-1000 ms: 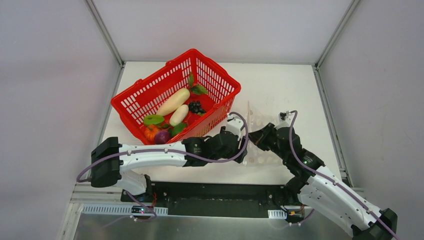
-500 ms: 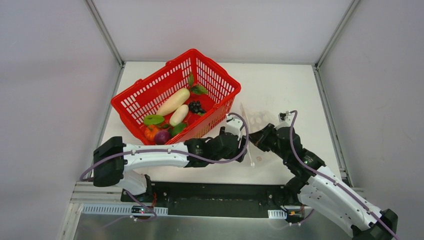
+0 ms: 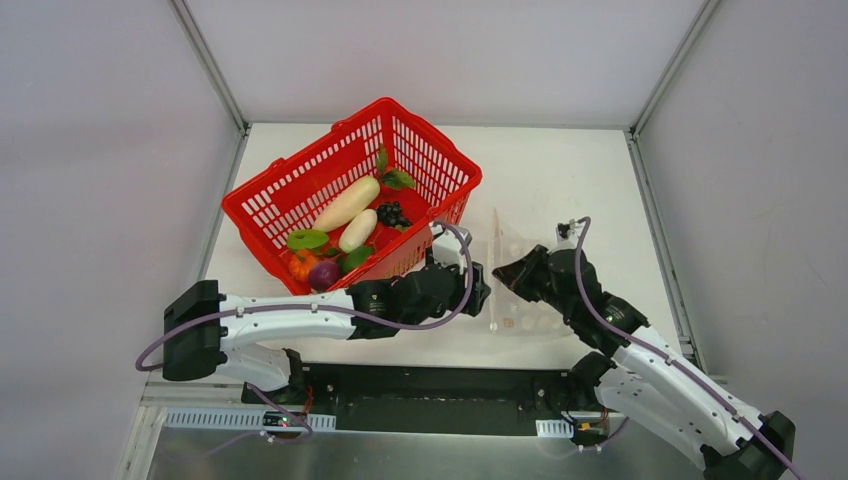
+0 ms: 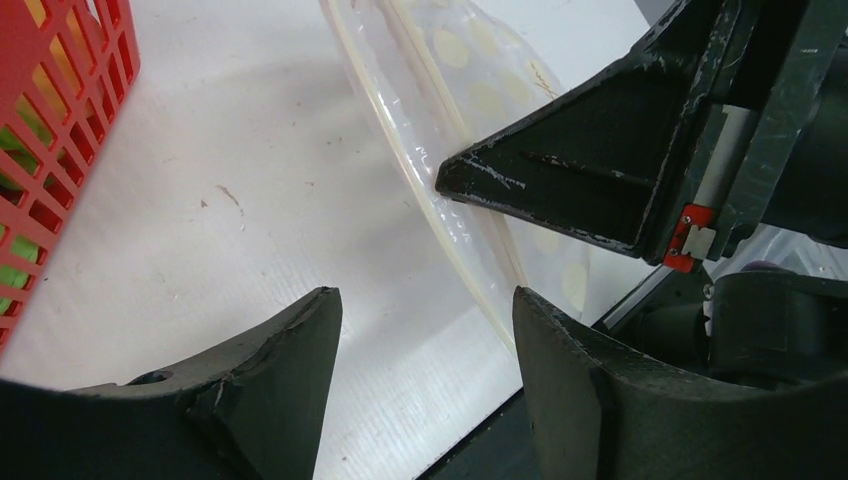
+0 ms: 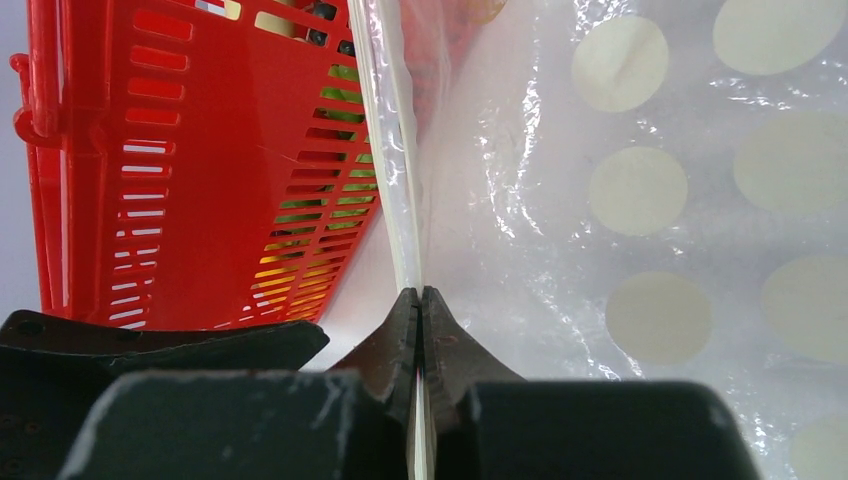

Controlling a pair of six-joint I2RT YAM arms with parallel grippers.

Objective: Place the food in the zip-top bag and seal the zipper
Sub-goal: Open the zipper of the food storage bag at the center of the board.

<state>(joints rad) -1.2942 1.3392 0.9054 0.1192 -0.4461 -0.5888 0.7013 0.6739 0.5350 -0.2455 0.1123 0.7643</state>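
White tabletop (image 3: 560,170) sits inside grey walls. Nearest, both arms reach forward from six o'clock, wrists meeting mid-table. The left gripper (image 4: 425,300) hangs with jaws apart and empty, just beside the zip-top bag (image 3: 520,250). The right gripper (image 5: 420,300) is pinched tight on its zipper (image 5: 395,150). Farther off, toward eleven o'clock, the food (image 3: 318,268) lies in the red basket (image 3: 300,185). Nothing is bagged and sealing is not yet begun.

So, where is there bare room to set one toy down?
The widest bare patch is the far right of the table, between the red basket, the zip-top bag and the right rail. It is crowded in the near middle: the open left tool stands beside the bag, which the shut right tool pinches.
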